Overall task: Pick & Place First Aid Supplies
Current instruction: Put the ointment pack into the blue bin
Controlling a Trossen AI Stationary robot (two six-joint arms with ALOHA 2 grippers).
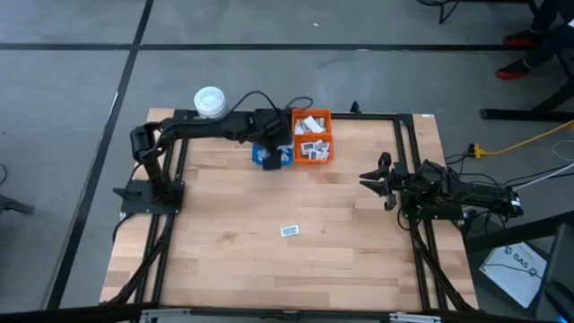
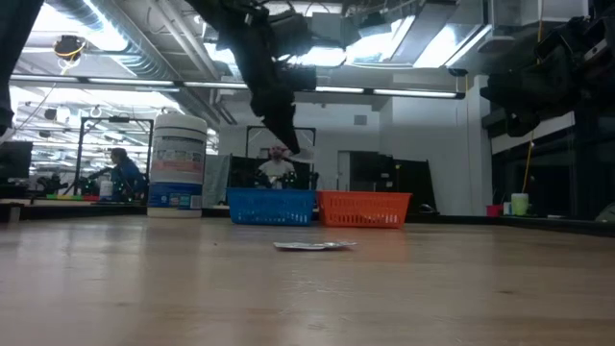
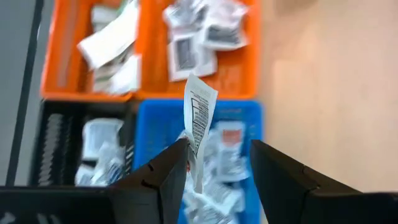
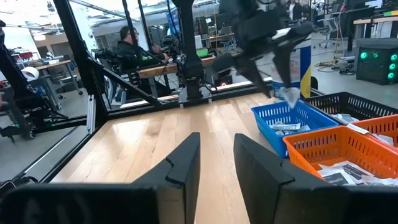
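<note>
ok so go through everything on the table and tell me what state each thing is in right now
Left gripper: above the blue bin, jaws apart, a sachet hanging against one finger.
Right gripper: open, waiting at the table's right side.
Blue bin: holds sachets.
Orange bin: holds sachets.
Black bin: holds a few sachets.
Loose sachet: flat on the table.
White tub: upright, lid on.

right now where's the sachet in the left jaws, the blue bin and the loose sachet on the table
sachet in the left gripper (image 3: 199,112), left wrist view, middle of its printed face
blue bin (image 2: 271,206), low view, front wall
loose sachet on the table (image 1: 290,231), high view, its centre
</note>
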